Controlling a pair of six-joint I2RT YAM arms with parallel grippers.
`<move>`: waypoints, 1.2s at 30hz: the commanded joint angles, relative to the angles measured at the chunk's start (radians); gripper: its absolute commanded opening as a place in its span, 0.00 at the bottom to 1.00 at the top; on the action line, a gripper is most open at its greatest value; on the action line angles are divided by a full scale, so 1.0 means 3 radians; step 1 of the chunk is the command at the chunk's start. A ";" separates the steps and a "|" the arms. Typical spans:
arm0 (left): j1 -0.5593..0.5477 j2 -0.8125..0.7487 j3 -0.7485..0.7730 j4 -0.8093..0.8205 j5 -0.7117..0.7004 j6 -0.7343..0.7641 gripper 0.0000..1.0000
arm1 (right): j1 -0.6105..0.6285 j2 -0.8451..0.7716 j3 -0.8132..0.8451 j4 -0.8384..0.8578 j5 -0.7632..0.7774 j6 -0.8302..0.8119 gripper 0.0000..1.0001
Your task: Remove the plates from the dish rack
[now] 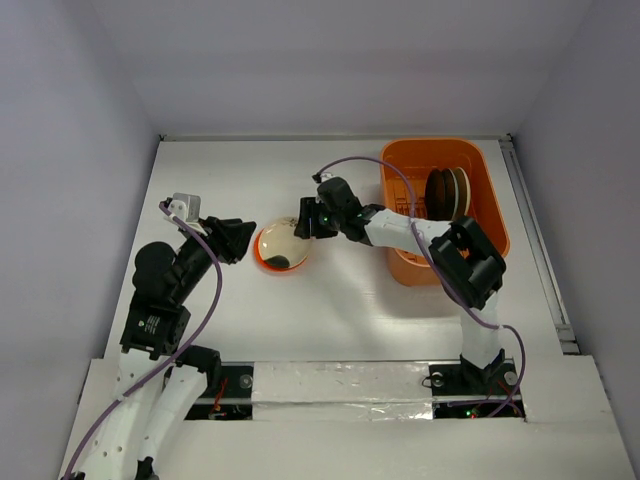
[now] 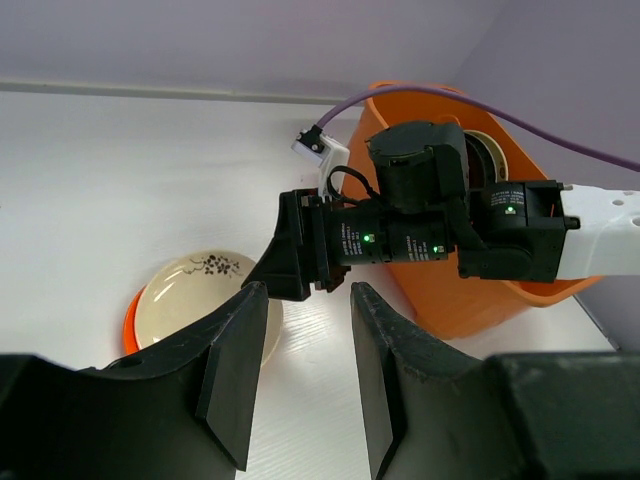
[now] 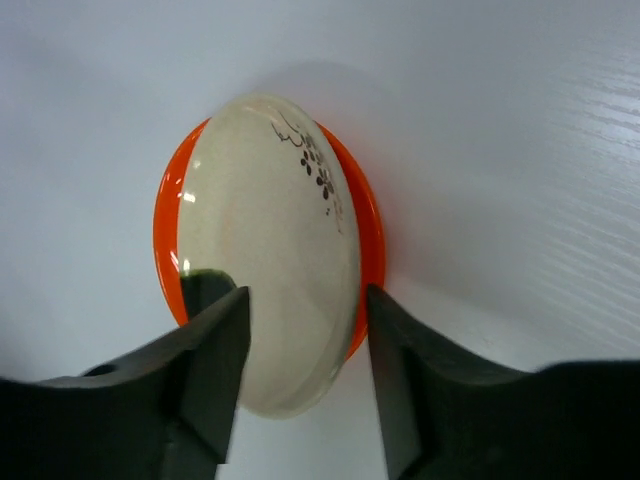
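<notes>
Right hand (image 3: 305,300) hangs over the stack on the counter (image 1: 400,320), a little way to the left of the dish rack (image 1: 493,215). Its jaws stand well apart and grip nothing. The near edge of the cream plate (image 3: 270,250) shows in the gap between them, and as far as I can tell neither finger touches it. The cream plate lies tilted, face up, off-centre on the orange-red plate (image 3: 165,240), whose rim shows partly around it. My reading: stacking here keeps the unloaded pieces in one spot left of the rack and leaves the rest of the counter free. My forearm crosses the rack's front-left corner because the stack lies outside the rack on the side away from my base. Left hand (image 2: 307,300) waits further left of the rack, beyond the stack, pointed toward it. Its jaws are partly open with nothing between them, and I judge it is parked there to keep out of the right arm's path. The remaining plates (image 1: 447,192) stand on edge inside the rack, toward its far end, with one dark and one pale edge visible. I cannot get an exact count from here. Task is partly done, by my estimate. The next reach goes back into the rack, and an upright plate needs a pinch across its rim.
</notes>
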 commanded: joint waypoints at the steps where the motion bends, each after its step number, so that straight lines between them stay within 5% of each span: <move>1: 0.0022 -0.0016 0.0048 0.0182 0.0050 -0.0001 0.36 | 0.0004 -0.0136 0.0038 0.0016 0.0061 -0.0082 0.60; 9: 0.0022 -0.0021 0.0048 0.0192 0.0065 -0.0012 0.36 | 0.0004 -0.0484 0.0059 -0.0331 0.0551 -0.0286 0.61; 11: 0.0022 -0.0021 0.0043 0.0192 0.0060 -0.0012 0.36 | 0.0004 -0.0677 0.0033 -0.0423 0.0674 -0.0363 0.40; 13: 0.0022 -0.0026 0.0043 0.0197 0.0065 -0.0012 0.36 | 0.0004 -0.0892 -0.0038 -0.0403 0.0848 -0.0485 0.00; 18: 0.0022 -0.0026 0.0043 0.0202 0.0080 -0.0017 0.36 | -0.0124 -0.1624 -0.0054 -0.0719 0.1829 -0.0905 0.00; 29: -0.0009 -0.0016 0.0048 0.0213 0.0106 -0.0022 0.36 | -0.1320 -0.2146 -0.0427 -0.1093 0.2449 -0.1099 0.00; 31: -0.0009 -0.0005 0.0043 0.0218 0.0106 -0.0017 0.36 | -0.1397 -0.2080 -0.0407 -0.1088 0.2480 -0.1104 0.17; 36: -0.0009 -0.0010 0.0043 0.0213 0.0096 -0.0022 0.36 | -0.1464 -0.1733 -0.0264 -0.1160 0.2434 -0.1120 0.26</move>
